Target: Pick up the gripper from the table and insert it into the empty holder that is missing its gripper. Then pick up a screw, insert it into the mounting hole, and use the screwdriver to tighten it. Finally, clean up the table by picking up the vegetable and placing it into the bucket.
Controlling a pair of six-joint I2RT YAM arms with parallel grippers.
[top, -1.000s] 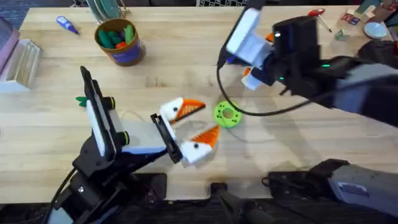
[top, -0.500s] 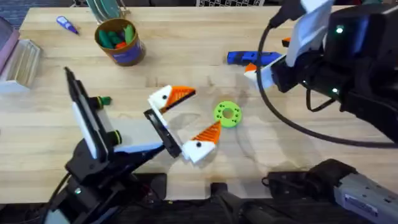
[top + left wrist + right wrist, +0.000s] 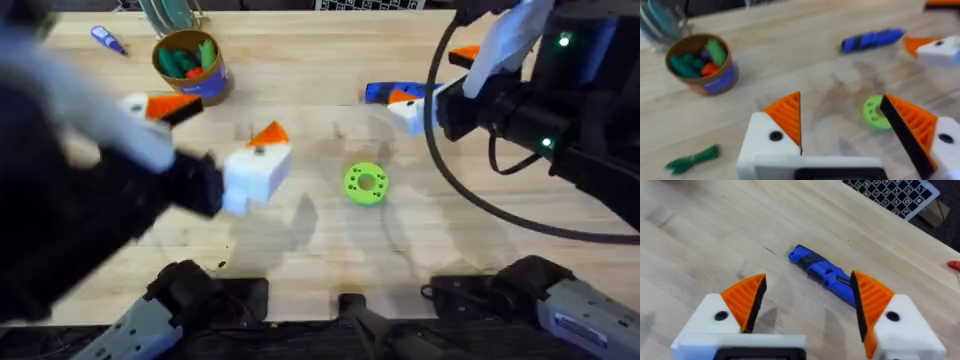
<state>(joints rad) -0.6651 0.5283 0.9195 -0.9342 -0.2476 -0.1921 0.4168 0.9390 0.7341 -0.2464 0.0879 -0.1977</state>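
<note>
Wooden surface (image 3: 300,240) holds the chunky blue screwdriver (image 3: 826,273) just ahead of your right hand (image 3: 810,302), wide open and empty. Come down straight over its middle, then close slowly.

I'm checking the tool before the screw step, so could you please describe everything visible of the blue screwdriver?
The screwdriver is a chunky blue body with darker ridged sections, plastic by its look. It lies flat on the wooden table, at an angle, ahead of the open right gripper, whose fingers are clear of it. Nothing holds it or rests on it. Its bit cannot be made out.
</note>
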